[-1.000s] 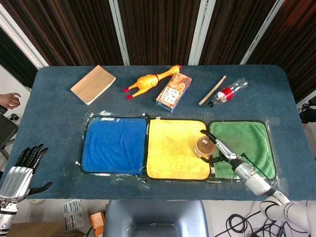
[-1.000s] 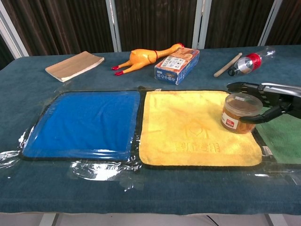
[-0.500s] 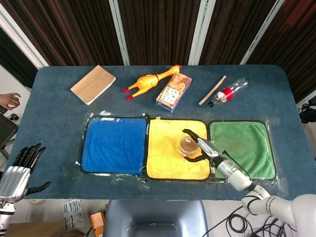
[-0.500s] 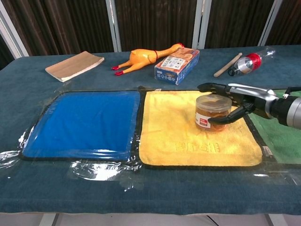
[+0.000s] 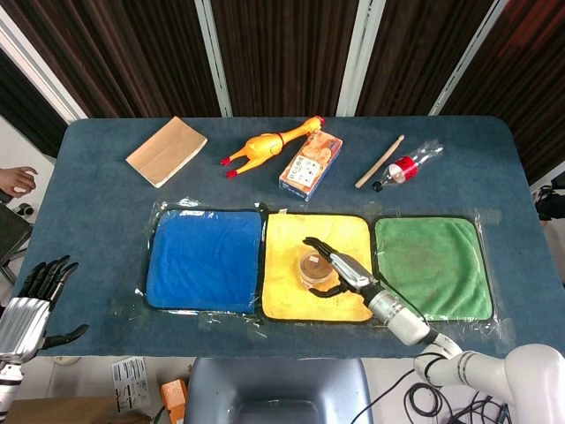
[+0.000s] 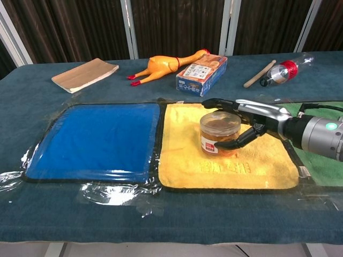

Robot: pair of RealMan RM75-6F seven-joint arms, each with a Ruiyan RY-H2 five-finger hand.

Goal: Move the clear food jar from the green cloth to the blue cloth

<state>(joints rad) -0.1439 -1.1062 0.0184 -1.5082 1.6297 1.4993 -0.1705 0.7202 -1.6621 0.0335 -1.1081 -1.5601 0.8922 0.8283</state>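
Note:
The clear food jar [image 5: 312, 268] [image 6: 218, 133], with brown contents and a red-white label, is held over the middle of the yellow cloth [image 5: 287, 291] [image 6: 185, 160]. My right hand [image 5: 340, 271] [image 6: 244, 119] grips it from the right, fingers curled round its far and near sides. The blue cloth [image 5: 205, 259] [image 6: 96, 140] lies to the left of the yellow one and is bare. The green cloth [image 5: 433, 265] [image 6: 321, 163] lies on the right, also bare. My left hand [image 5: 31, 305] hangs off the table's near left edge, fingers apart and holding nothing.
Along the far side lie a tan book [image 5: 166, 151], a rubber chicken [image 5: 265, 147], an orange-blue box [image 5: 311, 164], a wooden stick [image 5: 380, 162] and a red-labelled bottle [image 5: 408, 166]. Clear plastic sheeting [image 6: 115, 193] wrinkles round the cloths.
My right hand has carried the jar leftward, from the yellow cloth's right edge to its middle. The left hand has barely shifted.

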